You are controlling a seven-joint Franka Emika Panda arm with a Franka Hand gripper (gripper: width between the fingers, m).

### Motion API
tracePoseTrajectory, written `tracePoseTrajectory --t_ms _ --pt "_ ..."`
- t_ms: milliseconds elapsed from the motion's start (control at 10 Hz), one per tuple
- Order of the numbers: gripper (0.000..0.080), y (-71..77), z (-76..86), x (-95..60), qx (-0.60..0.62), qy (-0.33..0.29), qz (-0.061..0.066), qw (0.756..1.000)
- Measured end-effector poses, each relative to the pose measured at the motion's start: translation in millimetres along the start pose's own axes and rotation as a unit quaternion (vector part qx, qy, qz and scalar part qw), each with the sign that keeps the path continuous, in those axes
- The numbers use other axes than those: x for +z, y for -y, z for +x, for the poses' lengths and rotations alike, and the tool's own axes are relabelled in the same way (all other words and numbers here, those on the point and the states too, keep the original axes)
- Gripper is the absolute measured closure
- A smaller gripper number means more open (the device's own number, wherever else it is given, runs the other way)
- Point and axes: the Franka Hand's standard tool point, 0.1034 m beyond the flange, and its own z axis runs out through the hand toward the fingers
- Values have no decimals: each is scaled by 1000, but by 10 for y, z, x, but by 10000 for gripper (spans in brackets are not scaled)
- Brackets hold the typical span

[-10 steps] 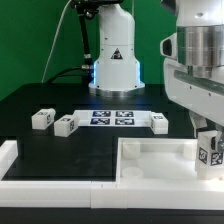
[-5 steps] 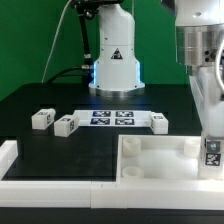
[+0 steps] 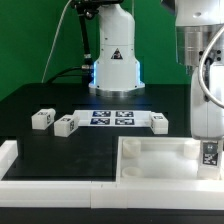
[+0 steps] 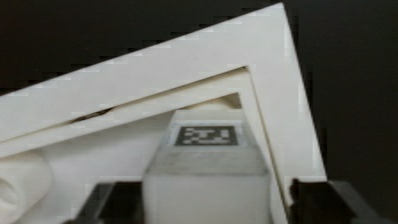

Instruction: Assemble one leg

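My gripper [image 3: 208,140] is opening around a white leg [image 3: 209,155] with a black-and-white tag, which stands upright at the near right corner of the large white tray-like part [image 3: 150,160]. In the wrist view the leg [image 4: 210,160] sits between my dark fingers [image 4: 111,203], its tagged end pointing into the tray's corner [image 4: 249,70]. Three more legs lie on the black table: two at the exterior view's left [image 3: 41,119] [image 3: 65,125] and one [image 3: 160,122] to the right of the marker board [image 3: 112,118].
A white L-shaped wall [image 3: 20,172] borders the table's front and left edge. The arm's white base [image 3: 113,60] stands at the back behind the marker board. A green backdrop is behind it.
My gripper has turned in place with the leg over the tray's near right corner. The loose legs have not moved.
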Motion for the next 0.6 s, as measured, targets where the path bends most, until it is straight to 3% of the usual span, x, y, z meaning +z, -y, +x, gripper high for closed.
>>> tracePoseTrajectory --t_ms 100,200,400,600 --pt "238 -1 1 1 -8 0 -1 1000" --pt "165 -2 6 0 -32 0 -1 999" --pt "154 2 21 -11 -170 0 -6 985" --pt "150 -12 13 -30 -283 2 -19 959"
